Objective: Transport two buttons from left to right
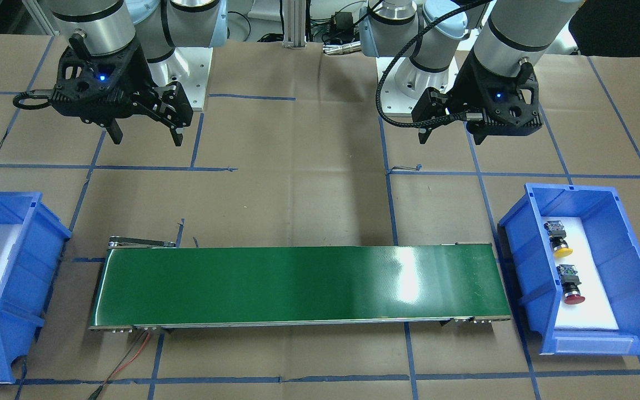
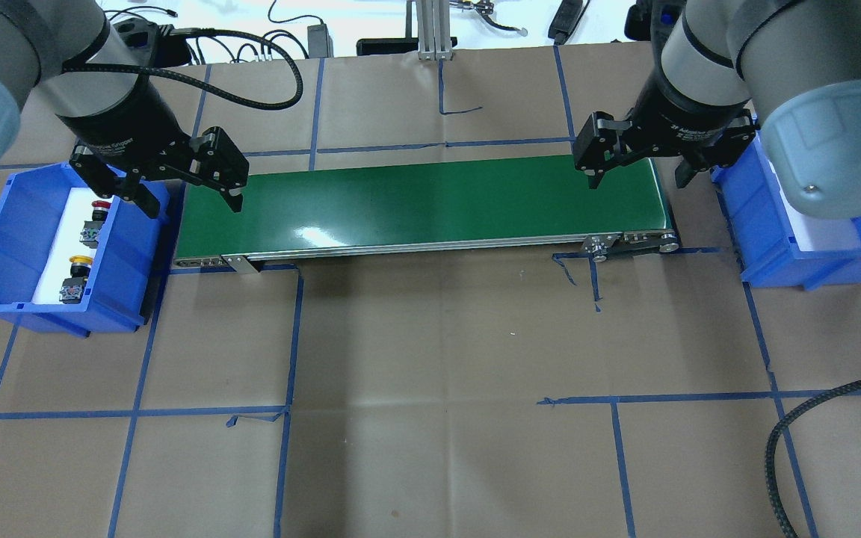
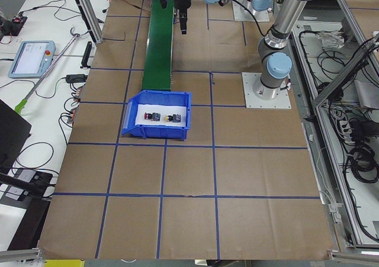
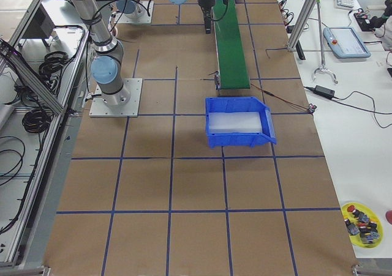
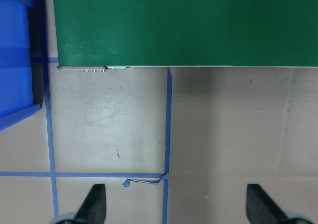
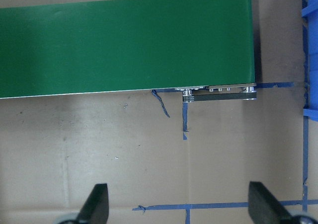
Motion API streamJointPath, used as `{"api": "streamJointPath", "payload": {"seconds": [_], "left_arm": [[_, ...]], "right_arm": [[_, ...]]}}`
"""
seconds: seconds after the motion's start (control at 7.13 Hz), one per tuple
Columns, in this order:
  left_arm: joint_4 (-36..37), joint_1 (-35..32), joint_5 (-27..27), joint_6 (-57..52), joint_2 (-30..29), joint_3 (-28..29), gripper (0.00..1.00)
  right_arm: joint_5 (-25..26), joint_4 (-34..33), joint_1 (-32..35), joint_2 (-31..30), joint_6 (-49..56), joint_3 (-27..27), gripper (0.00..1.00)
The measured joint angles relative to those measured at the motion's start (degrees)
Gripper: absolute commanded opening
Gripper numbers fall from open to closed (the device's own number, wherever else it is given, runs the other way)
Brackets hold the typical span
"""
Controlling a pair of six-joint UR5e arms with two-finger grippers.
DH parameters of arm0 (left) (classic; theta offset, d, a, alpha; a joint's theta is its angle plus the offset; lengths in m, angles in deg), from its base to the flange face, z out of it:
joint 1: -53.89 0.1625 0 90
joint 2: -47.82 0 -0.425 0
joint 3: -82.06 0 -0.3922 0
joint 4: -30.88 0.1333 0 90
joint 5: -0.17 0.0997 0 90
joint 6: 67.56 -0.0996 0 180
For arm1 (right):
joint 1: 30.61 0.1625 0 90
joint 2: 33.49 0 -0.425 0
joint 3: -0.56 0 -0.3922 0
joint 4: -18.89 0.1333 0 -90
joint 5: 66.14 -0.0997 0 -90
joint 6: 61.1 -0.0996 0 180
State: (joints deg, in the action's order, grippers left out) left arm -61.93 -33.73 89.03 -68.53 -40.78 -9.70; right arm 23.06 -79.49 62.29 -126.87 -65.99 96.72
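The left arm reaches forward from its base and its wrist is turned straight down. The left gripper (image 2: 191,203) hangs in the air with the fingers pointing at the tabletop (image 2: 430,359). It is above the brown paper on the robot's side of the green belt (image 2: 430,202), near the belt's left corner on that side. Its jaws stand wide apart and nothing is between them. In the left wrist view both fingertips (image 5: 97,204) show at the bottom edge, with only paper and blue tape between them.

The right arm has the same pose. The right gripper (image 2: 637,179) points down above the paper near the belt's right corner on the robot's side. Its jaws are also wide apart and hold nothing.

Both buttons are in the left bin (image 2: 19,224), which stands just beside the left end of the belt. They lie on their sides on the white pad (image 2: 60,224) inside it, a little apart, with the caps turned to the bin's far edge. The red button (image 2: 96,220) is nearer that far edge, and the yellow button (image 2: 75,276) is nearer the edge on the robot's side. Neither gripper touches them.

The right bin (image 1: 20,311) stands just beside the belt's right end.
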Motion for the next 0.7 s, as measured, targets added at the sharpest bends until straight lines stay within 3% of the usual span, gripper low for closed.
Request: {"api": "streamJointPath", "payload": {"seconds": [0.7], "left_arm": [[-0.01,0.01,0.01,0.0,-0.7,0.23,1.0]], "right_arm": [[-0.31,-0.17,0.01,0.0,-0.64,0.11,1.0]]}}
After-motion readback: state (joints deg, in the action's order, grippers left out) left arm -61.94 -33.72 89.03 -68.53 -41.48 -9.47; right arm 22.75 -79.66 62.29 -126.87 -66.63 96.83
